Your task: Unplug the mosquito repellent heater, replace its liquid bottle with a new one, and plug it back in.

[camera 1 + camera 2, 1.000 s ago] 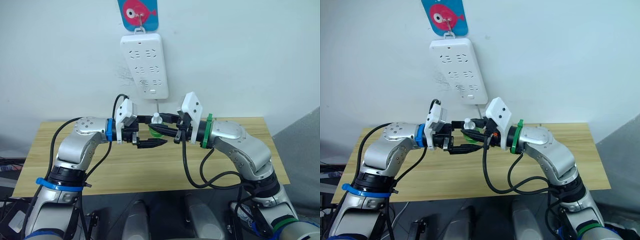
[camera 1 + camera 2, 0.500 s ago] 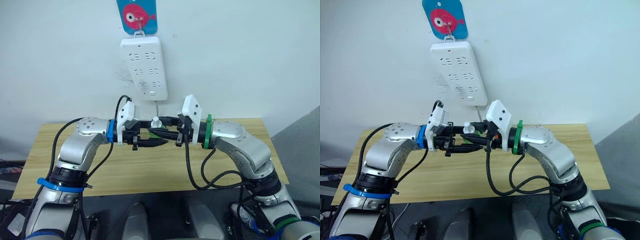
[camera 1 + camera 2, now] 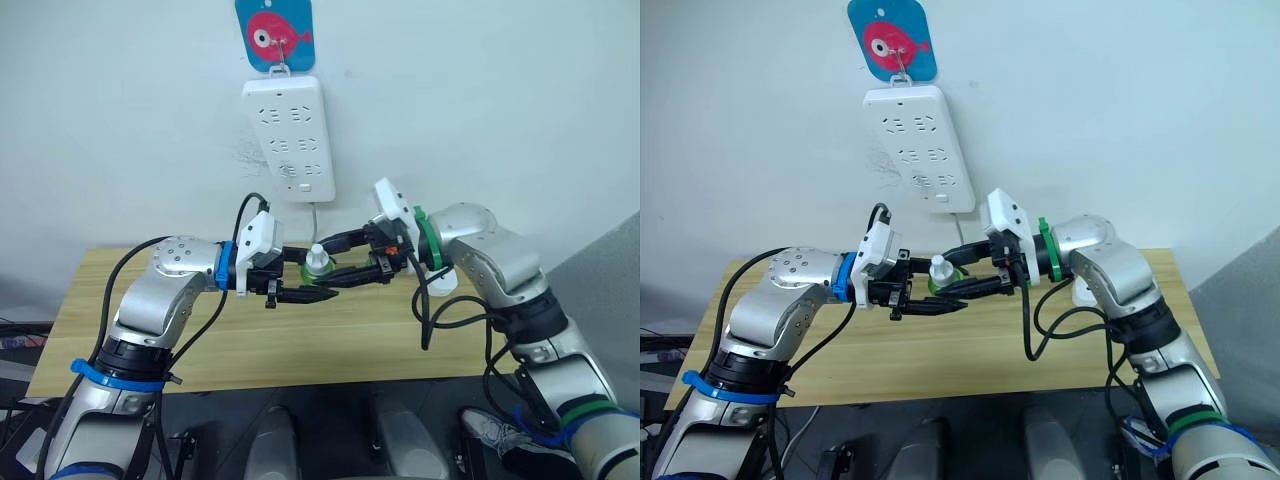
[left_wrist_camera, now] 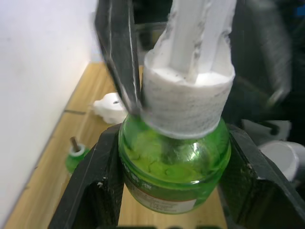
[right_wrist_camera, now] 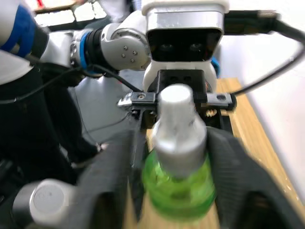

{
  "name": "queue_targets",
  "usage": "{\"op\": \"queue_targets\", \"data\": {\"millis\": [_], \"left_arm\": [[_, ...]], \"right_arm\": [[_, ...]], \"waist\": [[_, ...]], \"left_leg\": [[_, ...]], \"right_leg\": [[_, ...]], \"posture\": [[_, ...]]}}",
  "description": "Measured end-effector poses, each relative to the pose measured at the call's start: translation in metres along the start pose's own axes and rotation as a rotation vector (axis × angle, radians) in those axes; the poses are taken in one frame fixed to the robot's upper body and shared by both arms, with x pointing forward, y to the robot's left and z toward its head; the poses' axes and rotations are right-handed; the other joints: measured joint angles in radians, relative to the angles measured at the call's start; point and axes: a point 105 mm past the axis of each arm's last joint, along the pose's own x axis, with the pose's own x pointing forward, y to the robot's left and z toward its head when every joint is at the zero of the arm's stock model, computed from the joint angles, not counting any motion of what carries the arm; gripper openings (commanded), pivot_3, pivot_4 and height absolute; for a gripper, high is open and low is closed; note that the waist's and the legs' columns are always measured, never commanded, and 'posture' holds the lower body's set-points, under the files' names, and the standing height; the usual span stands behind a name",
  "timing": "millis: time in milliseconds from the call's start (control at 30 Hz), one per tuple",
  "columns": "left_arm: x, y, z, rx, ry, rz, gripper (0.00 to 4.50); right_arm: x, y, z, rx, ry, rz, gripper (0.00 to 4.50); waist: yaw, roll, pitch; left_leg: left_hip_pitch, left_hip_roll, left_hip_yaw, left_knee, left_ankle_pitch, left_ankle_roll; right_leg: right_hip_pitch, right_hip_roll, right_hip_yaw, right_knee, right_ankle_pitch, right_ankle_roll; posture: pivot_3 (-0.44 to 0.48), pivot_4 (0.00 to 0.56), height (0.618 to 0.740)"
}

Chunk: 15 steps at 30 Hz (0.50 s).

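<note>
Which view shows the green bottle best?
The left wrist view: the green bottle sits large between the left gripper fingers. The right wrist view shows it blurred, and the eye views show it small.

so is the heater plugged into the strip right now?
No: the power strip on the wall has every socket bare, and the heater lies on the table.

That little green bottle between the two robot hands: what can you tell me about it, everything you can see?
The green bottle is small, round-bodied and of clear green plastic or glass, with a label band low on its body. A tall white cap tops its neck. It is held upright in the air above the wooden table, in front of the wall. The left gripper clamps its body from both sides, and the right gripper reaches in around it from the other side; whether that one presses on it is unclear.
</note>
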Motion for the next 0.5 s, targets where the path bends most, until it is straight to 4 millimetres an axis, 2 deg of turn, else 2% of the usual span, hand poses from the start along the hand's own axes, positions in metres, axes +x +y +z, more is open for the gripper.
{"op": "queue_targets", "data": {"millis": [133, 233, 333, 500], "left_arm": [[-0.001, 0.008, -0.003, -0.013, -0.008, 0.066, 2.31], [0.001, 0.013, -0.007, -0.012, -0.009, 0.118, 2.31], [0.007, 0.016, -0.008, -0.021, -0.031, 0.151, 2.31], [0.011, 0.018, -0.008, -0.023, -0.05, 0.171, 2.31]], "right_arm": [[-0.016, 0.008, 0.012, -0.035, -0.042, -0.184, 3.58], [-0.017, 0.013, 0.006, -0.059, -0.037, -0.378, 3.58], [-0.007, 0.012, 0.004, -0.047, -0.066, -0.533, 3.58], [0.014, 0.011, 0.001, -0.036, -0.062, -0.626, 3.58]], "waist": [[0.001, 0.0, 0.0], [-0.001, 0.001, -0.002], [-0.005, 0.001, -0.003], [-0.017, 0.002, -0.005]], "left_leg": [[0.0, 0.0, 0.0, 0.0, 0.0, 0.0], [0.0, 0.0, 0.0, 0.0, 0.0, 0.0], [0.001, 0.0, 0.001, 0.0, 0.0, 0.0], [0.001, 0.0, 0.001, 0.0, 0.0, 0.0]], "right_leg": [[0.0, 0.0, 0.0, 0.0, 0.0, 0.0], [0.0, 0.0, 0.001, 0.001, 0.0, 0.0], [0.0, 0.001, 0.002, 0.002, 0.0, 0.0], [0.0, 0.001, 0.002, 0.001, 0.0, 0.0]], "posture": [[-0.129, 0.177, 0.74], [-0.143, 0.175, 0.74], [-0.153, 0.174, 0.74], [-0.151, 0.172, 0.74]]}}
